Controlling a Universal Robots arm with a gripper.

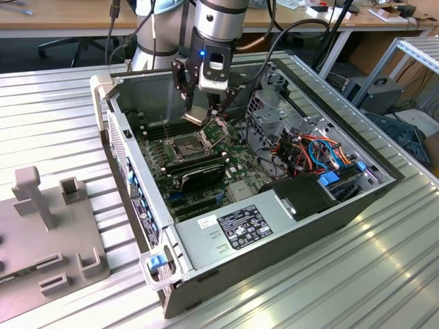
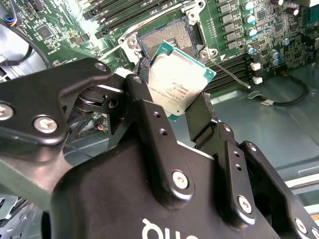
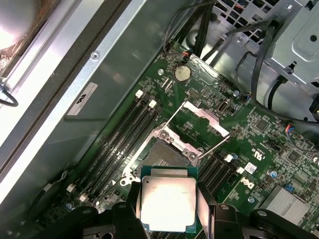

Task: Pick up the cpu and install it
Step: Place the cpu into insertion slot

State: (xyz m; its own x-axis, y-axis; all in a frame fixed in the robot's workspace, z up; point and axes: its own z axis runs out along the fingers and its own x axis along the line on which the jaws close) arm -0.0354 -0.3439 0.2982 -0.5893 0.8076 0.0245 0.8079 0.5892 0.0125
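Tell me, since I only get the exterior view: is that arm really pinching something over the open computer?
Observer: Yes. In both wrist views the gripper clamps the cpu by two opposite edges, with its silver top facing the cameras.
Visitor: Is it plugged in yet?
Observer: No. In the first wrist view the socket has a bare dark bed, and the cpu is not seated in it.
Visitor: Is anything covering that socket?
Observer: No. Its retention frame is swung open to the far side of the socket.
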